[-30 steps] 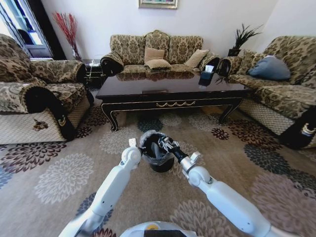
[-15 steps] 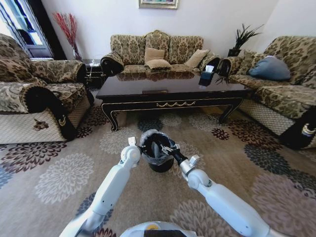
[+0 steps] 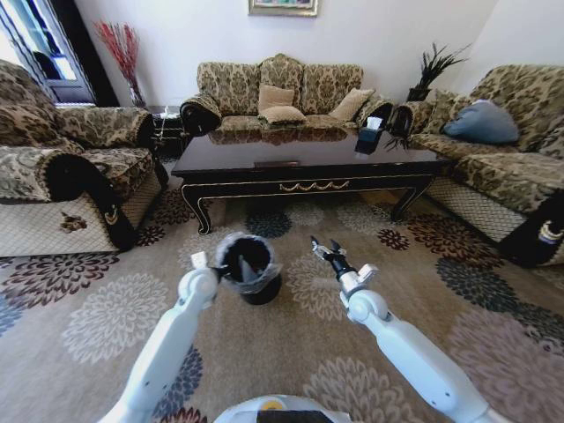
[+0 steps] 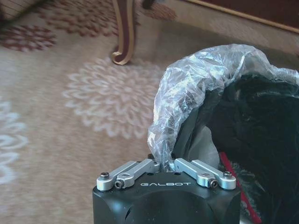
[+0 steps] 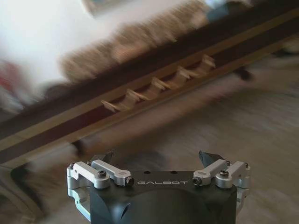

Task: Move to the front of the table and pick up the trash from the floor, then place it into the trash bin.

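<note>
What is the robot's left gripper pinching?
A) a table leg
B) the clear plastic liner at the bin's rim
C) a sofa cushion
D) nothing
B: in the left wrist view the left gripper is shut on the crinkled plastic liner of the trash bin.

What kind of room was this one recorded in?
Most likely a home living room: patterned upholstered sofas ring a long glossy dark wood coffee table on a floral carpet, with a framed picture on the wall.

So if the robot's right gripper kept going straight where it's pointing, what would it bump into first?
Probably the table. The open right gripper points over bare carpet toward its gold-trimmed front rail; nothing else seems to lie between, though depth is hard to judge.
</note>
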{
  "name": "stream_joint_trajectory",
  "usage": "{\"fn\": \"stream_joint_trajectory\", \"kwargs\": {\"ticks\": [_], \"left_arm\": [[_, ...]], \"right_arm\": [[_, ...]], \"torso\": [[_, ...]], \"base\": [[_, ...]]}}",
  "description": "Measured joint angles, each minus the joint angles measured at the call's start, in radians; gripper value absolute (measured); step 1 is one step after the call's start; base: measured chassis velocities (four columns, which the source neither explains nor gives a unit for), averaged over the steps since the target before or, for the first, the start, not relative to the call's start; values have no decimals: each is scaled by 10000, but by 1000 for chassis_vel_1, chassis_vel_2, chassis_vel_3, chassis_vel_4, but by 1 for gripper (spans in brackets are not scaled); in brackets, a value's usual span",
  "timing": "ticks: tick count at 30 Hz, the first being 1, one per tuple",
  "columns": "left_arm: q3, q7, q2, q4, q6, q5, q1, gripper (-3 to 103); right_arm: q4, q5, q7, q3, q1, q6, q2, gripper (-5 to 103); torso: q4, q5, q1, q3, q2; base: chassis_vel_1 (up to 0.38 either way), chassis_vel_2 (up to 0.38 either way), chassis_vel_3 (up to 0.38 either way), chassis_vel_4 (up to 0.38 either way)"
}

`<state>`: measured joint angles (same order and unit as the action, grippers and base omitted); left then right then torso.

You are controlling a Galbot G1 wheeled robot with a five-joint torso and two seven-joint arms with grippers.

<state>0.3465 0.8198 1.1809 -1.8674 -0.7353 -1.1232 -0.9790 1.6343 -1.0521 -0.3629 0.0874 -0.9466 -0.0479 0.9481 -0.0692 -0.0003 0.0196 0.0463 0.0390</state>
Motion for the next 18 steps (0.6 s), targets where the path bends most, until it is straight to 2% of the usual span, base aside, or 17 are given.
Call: {"fn": "stream_joint_trajectory", "kwargs": {"ticks": [3,6,8,11,14,18], "left_arm": [[714,126,-280,-600,3,-263,-512,2],[1129,149,-402,-859,2,-347,-817,2],[1501,151,-483,-1023,-2,-388,-1070,2],[2116,140,-604,-1233,-1,-402,-1506,2],[2574,129,-679,-1387,0,-398,-1891,2],[3181,102,-721,-1667,-3,-477,-2378,2]], "right_arm": [[-815,129,-1549,56,55,1326,256,100],[-1354,214,-2000,139,10,1663,424,100],[-1897,418,-1871,232,-42,1212,608,100],[-2674,768,-1021,492,-52,-28,953,100],[-3080,820,-619,652,-44,-316,1171,100],[-3437,820,-230,668,-92,-294,1341,100]], "torso": [[-3,1,0,0,0],[-4,2,0,-1,0],[-6,1,0,0,0],[-2,2,0,-1,0],[0,2,0,-1,0],[-5,0,0,0,0]], "base": [[0,0,0,0],[0,0,0,0],[0,0,0,0],[0,0,0,0],[0,0,0,0],[0,0,0,0]]}}
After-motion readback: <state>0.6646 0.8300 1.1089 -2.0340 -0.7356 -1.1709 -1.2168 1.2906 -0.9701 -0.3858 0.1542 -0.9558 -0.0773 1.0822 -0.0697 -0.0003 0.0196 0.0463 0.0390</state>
